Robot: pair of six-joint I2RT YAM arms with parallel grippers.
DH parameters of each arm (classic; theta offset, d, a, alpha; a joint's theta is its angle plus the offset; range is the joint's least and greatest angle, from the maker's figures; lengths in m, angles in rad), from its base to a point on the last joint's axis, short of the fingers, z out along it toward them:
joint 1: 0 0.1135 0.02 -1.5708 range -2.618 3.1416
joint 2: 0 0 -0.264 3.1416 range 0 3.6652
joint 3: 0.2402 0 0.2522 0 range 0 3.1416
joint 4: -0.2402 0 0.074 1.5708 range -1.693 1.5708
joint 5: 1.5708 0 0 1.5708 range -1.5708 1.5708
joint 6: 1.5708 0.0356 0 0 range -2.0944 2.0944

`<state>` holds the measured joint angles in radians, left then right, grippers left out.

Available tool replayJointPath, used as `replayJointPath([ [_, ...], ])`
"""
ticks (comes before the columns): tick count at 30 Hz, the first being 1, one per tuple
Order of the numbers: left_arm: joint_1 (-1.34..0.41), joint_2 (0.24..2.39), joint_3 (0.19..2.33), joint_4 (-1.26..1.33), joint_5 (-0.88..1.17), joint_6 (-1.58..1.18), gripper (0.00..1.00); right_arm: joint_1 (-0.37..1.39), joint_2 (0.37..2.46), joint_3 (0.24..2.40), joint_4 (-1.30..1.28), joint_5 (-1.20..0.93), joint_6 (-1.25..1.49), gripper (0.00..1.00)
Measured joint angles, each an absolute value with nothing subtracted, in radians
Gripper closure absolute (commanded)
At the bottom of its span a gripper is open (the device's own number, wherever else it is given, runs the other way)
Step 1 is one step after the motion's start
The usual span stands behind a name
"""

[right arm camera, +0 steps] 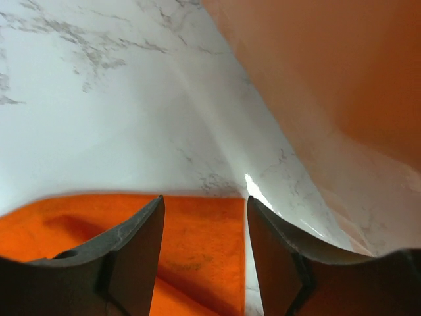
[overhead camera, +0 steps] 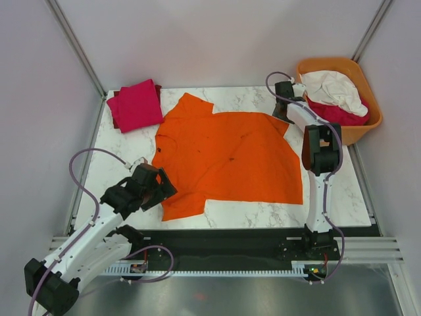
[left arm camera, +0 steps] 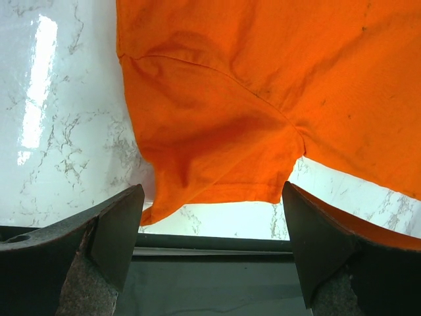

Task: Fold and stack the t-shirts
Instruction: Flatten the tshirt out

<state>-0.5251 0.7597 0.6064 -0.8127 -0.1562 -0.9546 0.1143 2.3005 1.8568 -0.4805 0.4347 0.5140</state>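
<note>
A bright orange t-shirt [overhead camera: 230, 158] lies spread flat on the marble table [overhead camera: 168, 157]. My left gripper [overhead camera: 164, 189] is open and empty at its near-left sleeve. In the left wrist view that sleeve [left arm camera: 217, 151] lies just ahead of the open gripper [left arm camera: 214, 253], untouched. My right gripper [overhead camera: 283, 113] is open at the shirt's far right corner. In the right wrist view the corner [right arm camera: 197, 243] lies between the spread fingers [right arm camera: 141, 243]. A magenta-pink shirt [overhead camera: 137, 104] lies folded at the back left. A white shirt [overhead camera: 335, 89] and a crimson one [overhead camera: 345, 113] lie in the tub.
The rigid orange plastic tub [overhead camera: 368, 125] stands off the table's back right corner, close to my right gripper; its wall [right arm camera: 342, 79] fills the right of the right wrist view. The table's dark front rail [left arm camera: 210, 243] runs under the left gripper.
</note>
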Motion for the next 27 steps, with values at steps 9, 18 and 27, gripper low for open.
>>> replayJointPath([
  [9,-0.525,0.794,0.623,-0.809,-0.158,-0.940,0.06,0.206,2.279,1.753,-0.525,0.597,0.466,0.58],
  [18,-0.525,0.807,0.636,-0.806,-0.161,-0.909,0.06,0.185,2.267,1.740,-0.570,0.591,0.463,0.56],
  [27,-0.525,0.779,0.643,-0.805,-0.168,-0.904,0.06,0.107,2.525,2.205,-0.679,0.503,0.359,0.45],
])
